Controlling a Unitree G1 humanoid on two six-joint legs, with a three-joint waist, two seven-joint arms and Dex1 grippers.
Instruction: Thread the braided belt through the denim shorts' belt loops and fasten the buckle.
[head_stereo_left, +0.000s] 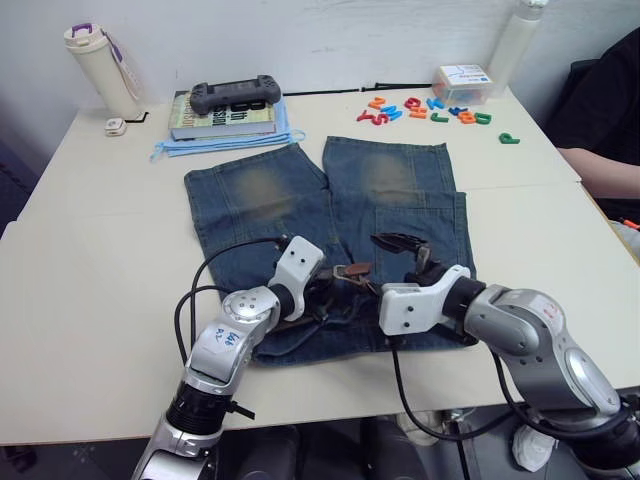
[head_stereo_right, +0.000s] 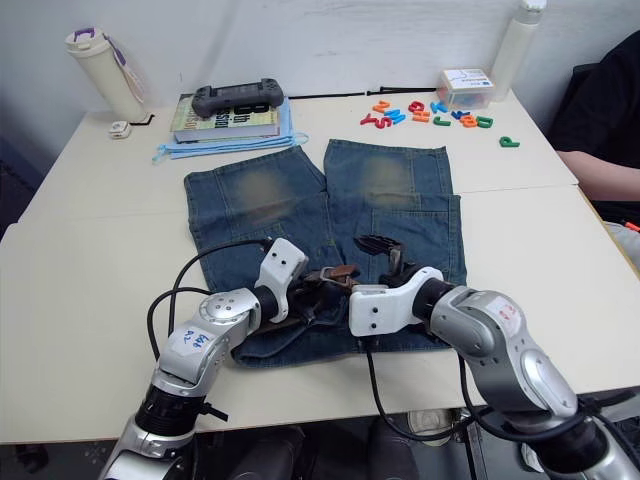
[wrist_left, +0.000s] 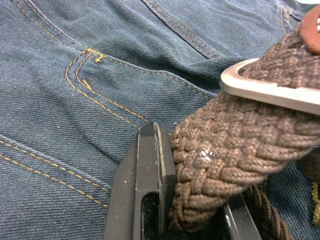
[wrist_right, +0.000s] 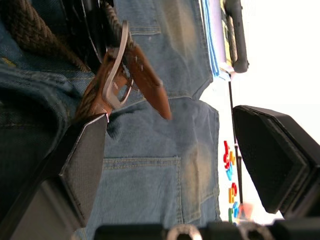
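The denim shorts (head_stereo_left: 400, 200) lie flat on the table, legs pointing away and waistband nearest me. In the left wrist view the braided belt (wrist_left: 225, 150) is pinched in my left gripper (wrist_left: 195, 190), which is shut on the brown weave just behind the silver buckle (wrist_left: 270, 92). From the head camera, the left gripper (head_stereo_left: 318, 290) sits on the waistband at its middle. The belt's tan leather end (head_stereo_left: 352, 270) pokes out toward my right gripper (head_stereo_left: 410, 255). That gripper is open, its fingers (wrist_right: 90, 150) spread wide, with the buckle off to one side of them. The belt loops are hidden under my grippers.
At the back left, a game controller (head_stereo_left: 233, 95) rests on a book lying on blue cloth, beside a white bottle (head_stereo_left: 98, 68). Coloured plastic letters (head_stereo_left: 420, 110) and a small clear box (head_stereo_left: 462, 82) sit at the back right. A person's arm (head_stereo_left: 605, 170) reaches the table's right edge.
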